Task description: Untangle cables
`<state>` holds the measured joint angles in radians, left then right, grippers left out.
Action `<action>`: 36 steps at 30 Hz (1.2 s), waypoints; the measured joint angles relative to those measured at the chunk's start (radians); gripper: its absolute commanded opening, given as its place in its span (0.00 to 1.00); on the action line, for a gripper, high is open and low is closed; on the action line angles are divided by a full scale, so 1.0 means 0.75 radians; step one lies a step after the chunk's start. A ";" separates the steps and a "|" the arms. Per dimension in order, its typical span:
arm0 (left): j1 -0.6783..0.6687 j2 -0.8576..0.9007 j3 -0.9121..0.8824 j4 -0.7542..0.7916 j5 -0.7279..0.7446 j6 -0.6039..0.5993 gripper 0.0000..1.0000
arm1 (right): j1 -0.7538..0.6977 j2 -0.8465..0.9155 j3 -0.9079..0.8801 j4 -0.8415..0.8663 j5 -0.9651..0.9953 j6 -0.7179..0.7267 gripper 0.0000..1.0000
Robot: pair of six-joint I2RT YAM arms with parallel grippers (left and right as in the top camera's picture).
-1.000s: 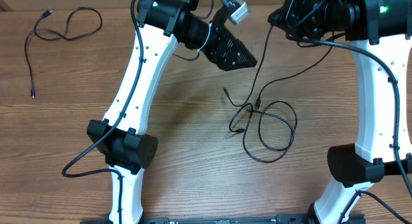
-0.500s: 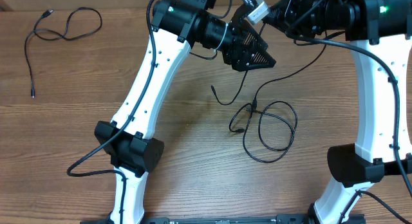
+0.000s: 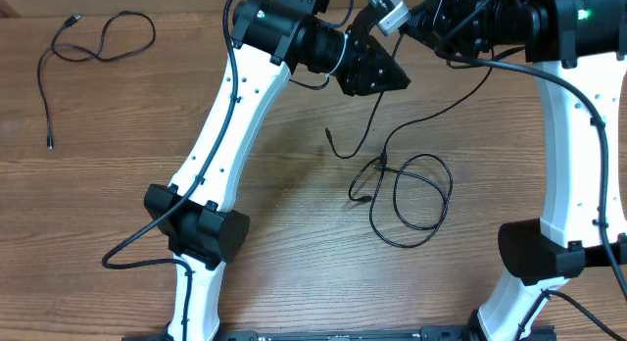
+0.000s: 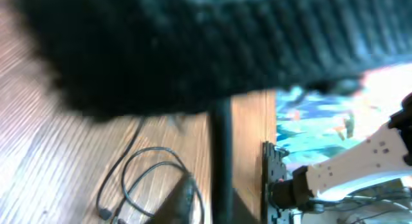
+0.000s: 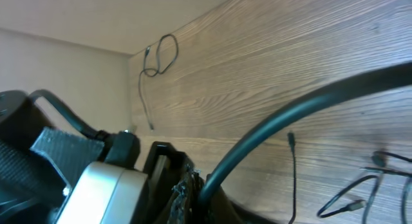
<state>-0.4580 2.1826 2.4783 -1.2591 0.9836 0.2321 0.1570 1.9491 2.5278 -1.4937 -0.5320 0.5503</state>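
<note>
"Jaws of the left gripper (image 3: pixel 397 81) first: how do they stand?"

"Pressed together on a thin black strand of the knotted cables (image 3: pixel 384 165); from above, the two black fingers meet in a point and the strand runs up to them from its plug end left of the knot; in the left wrist view a blurred dark finger (image 4: pixel 193 50) fills the top, and the strand hangs straight down from it."

"And the right gripper (image 3: pixel 419 25)?"

"Its jaws are pressed together too; in the right wrist view a dark cord sweeps out from just beside them, close to the lens, but whether they pinch it I cannot tell."

"Where are the two, measured from the knot?"

"Both are beyond the knot, on the side away from the arm bases; the left gripper is nearer to it, the right gripper just past the left one."

"The knot itself?"

"On the wooden table (image 3: pixel 274 204), between the two arms and nearer the right one; loose loops spread from it toward the bases; one plug end (image 3: pixel 329 134) sits just left of the knot, at the end of the pinched strand; another strand climbs from the knot to the right and passes under the right arm."

"The third cable (image 3: pixel 98 55)?"

"Well apart from the knot, far to its left; one loop and a long tail."
</note>
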 measured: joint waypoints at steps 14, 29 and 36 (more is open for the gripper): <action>0.001 -0.004 0.051 0.014 -0.214 -0.190 0.04 | 0.000 0.001 0.000 -0.063 0.280 -0.001 0.92; 0.026 -0.273 0.079 -0.147 -0.845 -0.335 0.04 | -0.123 0.001 0.000 -0.063 0.294 -0.001 1.00; 0.068 -0.315 0.082 -0.210 -1.118 -0.600 0.04 | -0.207 0.001 0.000 -0.142 0.296 -0.012 1.00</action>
<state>-0.4072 1.9461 2.5397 -1.4166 0.1448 -0.2180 0.0021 1.9495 2.5278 -1.6005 -0.3103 0.5411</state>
